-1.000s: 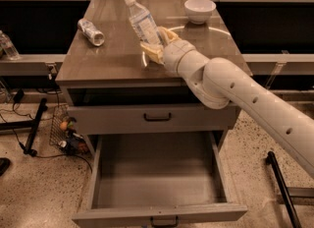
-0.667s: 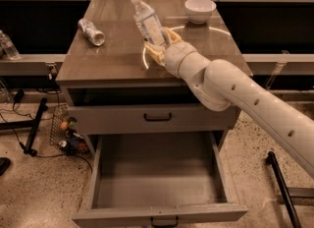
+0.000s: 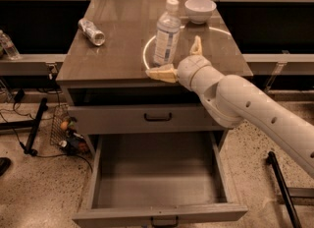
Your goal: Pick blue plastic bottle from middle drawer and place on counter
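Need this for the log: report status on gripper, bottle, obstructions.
Gripper, jaws open, at counter front edge. Blue plastic bottle upright on counter beside it, not held. White bowl, silver can well apart; nothing blocking.

A robotics test lab is suggested: the counter point(image 3: 113, 60) is marked with a white circle line point(image 3: 145, 55) near its front edge, and cables point(image 3: 54, 155) and a black stand leg point(image 3: 35, 126) are seen on speckled floor point(image 3: 29, 192) off its front left corner. The gripper point(image 3: 179, 60) is held spread over the front edge.
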Tool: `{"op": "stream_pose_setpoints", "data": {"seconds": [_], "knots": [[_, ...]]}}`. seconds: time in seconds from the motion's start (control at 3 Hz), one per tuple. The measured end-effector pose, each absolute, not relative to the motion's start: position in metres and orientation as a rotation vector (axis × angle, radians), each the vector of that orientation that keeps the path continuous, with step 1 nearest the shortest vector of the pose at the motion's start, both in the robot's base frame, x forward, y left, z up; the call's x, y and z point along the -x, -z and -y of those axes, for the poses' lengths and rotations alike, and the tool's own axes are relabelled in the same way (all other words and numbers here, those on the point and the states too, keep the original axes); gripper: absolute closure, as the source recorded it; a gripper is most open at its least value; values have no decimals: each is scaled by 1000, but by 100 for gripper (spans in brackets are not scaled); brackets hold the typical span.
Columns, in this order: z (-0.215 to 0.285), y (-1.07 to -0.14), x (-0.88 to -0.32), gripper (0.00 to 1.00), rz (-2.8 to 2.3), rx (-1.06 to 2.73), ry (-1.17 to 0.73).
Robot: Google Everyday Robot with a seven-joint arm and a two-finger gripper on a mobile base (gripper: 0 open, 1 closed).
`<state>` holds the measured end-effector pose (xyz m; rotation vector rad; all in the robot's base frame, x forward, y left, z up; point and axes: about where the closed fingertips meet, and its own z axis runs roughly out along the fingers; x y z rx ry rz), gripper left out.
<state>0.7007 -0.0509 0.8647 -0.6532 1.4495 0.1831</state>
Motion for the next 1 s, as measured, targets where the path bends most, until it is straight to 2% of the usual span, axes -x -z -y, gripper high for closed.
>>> {"op": "stream_pose_setpoints", "data": {"seconds": [1.0], "knots": [[76, -886, -705, 0, -1429, 700, -124]]}}
